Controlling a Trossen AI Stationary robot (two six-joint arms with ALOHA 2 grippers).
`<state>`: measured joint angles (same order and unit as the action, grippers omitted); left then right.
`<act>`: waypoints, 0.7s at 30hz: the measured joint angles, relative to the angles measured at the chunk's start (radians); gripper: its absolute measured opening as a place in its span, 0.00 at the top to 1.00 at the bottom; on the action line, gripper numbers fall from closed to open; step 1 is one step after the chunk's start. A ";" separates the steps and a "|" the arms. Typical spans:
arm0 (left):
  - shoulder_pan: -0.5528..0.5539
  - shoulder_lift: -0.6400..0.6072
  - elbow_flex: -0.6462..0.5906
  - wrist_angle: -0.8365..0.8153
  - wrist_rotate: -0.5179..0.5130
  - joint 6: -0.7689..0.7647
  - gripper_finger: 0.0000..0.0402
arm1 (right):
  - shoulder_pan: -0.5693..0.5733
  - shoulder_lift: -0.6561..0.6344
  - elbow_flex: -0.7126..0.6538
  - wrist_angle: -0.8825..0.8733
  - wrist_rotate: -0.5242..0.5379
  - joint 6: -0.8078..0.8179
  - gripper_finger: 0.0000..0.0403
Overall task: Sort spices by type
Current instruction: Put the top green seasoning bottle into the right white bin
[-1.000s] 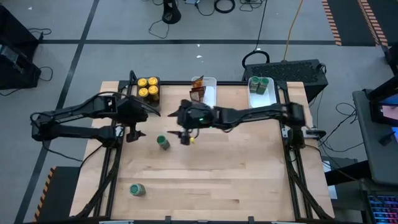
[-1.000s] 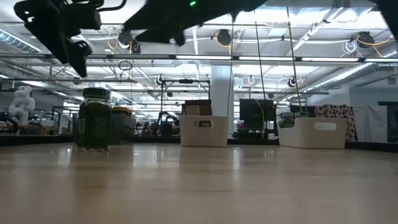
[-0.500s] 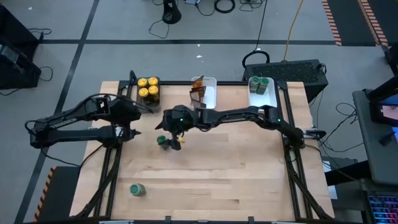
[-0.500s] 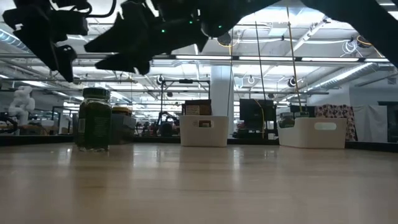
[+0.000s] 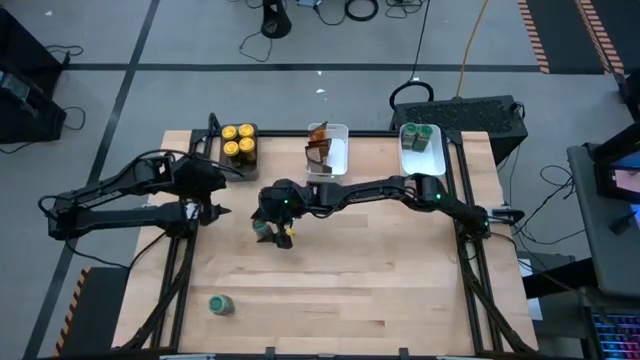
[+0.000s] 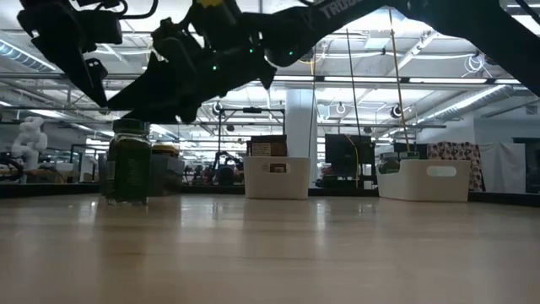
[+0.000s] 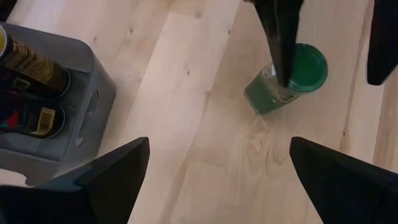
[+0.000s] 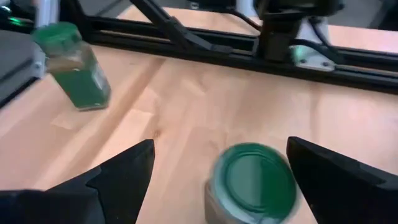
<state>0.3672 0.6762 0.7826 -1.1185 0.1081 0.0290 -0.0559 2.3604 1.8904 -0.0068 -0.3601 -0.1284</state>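
The right gripper (image 8: pixel 214 180), fingers spread wide, hung over a green-lidded jar (image 8: pixel 254 180) mid-table, nothing grasped. Next, I'd say, it needed lowering and closing. The left gripper (image 7: pixel 217 174) waited alongside, open.

high: overhead, straight down, far, whole table (image 5: pixel 400 290) | low: table-top height, level toward room | left wrist: close, down past own fingers | right wrist: close | shared: green-lidded jar (image 8: pixel 252 180) under right gripper (image 5: pixel 266 228), in all views
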 joint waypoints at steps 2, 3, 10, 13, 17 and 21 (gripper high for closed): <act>0.000 0.000 0.000 0.012 0.000 -0.001 0.03 | 0.001 -0.001 0.001 -0.005 0.037 -0.019 0.13; 0.000 0.000 0.000 0.019 0.000 -0.001 0.03 | 0.001 -0.002 0.001 -0.008 0.051 -0.034 0.13; 0.000 0.000 0.001 0.059 0.000 -0.025 0.03 | 0.001 0.029 0.001 -0.026 0.050 -0.041 0.13; 0.000 0.000 0.001 0.066 0.000 -0.036 0.03 | 0.001 0.038 0.000 -0.011 0.048 -0.029 0.15; 0.000 0.000 0.001 0.066 0.000 -0.050 0.03 | 0.001 0.043 0.000 0.002 0.047 -0.016 0.16; 0.000 0.000 0.001 0.066 0.000 -0.050 0.03 | 0.001 0.045 0.000 0.006 0.047 -0.004 0.16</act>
<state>0.3672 0.6764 0.7834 -1.0523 0.1081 -0.0212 -0.0551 2.4050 1.8908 -0.0005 -0.3126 -0.1329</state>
